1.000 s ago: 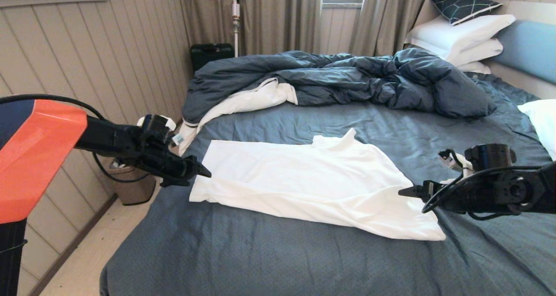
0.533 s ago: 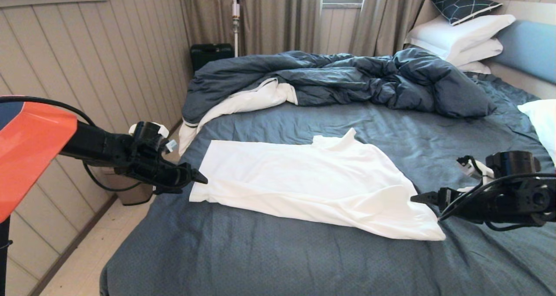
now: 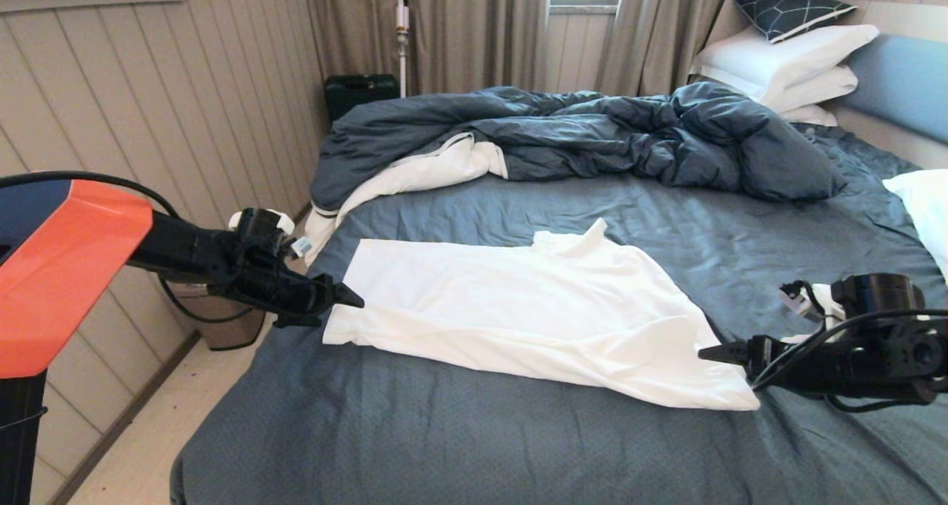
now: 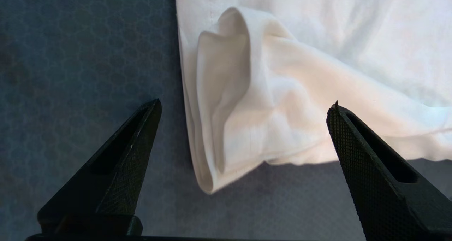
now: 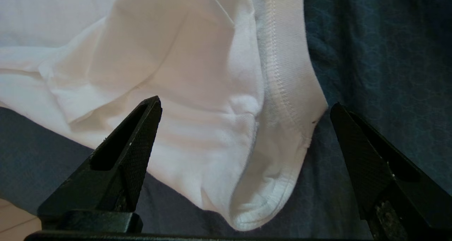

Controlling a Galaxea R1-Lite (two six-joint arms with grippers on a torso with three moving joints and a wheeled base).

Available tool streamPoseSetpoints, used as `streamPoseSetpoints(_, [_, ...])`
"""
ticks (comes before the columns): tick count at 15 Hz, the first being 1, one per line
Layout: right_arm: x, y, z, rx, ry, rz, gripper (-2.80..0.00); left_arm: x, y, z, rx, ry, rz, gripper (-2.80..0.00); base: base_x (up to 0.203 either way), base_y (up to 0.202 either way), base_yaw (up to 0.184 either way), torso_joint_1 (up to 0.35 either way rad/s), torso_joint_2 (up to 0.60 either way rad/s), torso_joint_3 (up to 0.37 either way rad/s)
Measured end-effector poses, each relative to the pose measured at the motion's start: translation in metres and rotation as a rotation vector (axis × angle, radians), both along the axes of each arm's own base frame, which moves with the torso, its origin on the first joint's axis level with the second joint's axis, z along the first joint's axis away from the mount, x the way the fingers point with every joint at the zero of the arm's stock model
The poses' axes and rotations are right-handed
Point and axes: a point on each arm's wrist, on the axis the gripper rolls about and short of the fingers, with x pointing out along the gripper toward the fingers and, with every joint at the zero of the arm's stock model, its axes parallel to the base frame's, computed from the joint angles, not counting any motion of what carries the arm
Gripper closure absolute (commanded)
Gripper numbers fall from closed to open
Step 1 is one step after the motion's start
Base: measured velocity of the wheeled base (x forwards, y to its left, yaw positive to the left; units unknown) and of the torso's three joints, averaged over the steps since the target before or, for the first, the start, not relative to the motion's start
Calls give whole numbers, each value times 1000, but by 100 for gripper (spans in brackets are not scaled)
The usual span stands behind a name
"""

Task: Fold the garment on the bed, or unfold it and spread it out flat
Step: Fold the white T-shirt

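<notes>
While the left gripper (image 3: 348, 298) hovers at the left edge of the shirt (image 3: 518, 305), its jaws stand wide apart and hold nothing. Its wrist view shows the two black fingers (image 4: 116, 170) spread either side of a folded white corner lying on the bed's (image 3: 444, 431) dark blue sheet; whether they touch the cloth cannot be told. Behind this arm, on the floor by the panelled wall, stands a small bin (image 3: 222, 320).

Moving right, the shirt lies across the middle of the bed, mostly flat, folded over along its near edge, with a small neck piece (image 3: 585, 242) sticking up at its far side. Beyond it a rumpled duvet (image 3: 592, 135) is heaped across the far half of the bed, a strip of its white lining showing at the left.

Further right, the right gripper (image 3: 715, 353) points at the shirt's right corner, jaws also wide apart and empty. From its wrist view the stitched hem sits between the open fingers (image 5: 120, 163). White pillows (image 3: 785, 61) are stacked at the far right against the headboard (image 3: 903, 83).
</notes>
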Motion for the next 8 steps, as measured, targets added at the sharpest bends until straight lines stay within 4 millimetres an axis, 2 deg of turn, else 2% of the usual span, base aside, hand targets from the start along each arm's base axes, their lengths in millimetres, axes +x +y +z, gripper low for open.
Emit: streamPoseSetpoints(8, [-1, 0, -11, 3, 27, 25, -280, 9, -3, -16, 6, 17, -8, -280, 0, 0, 0, 0, 0, 0])
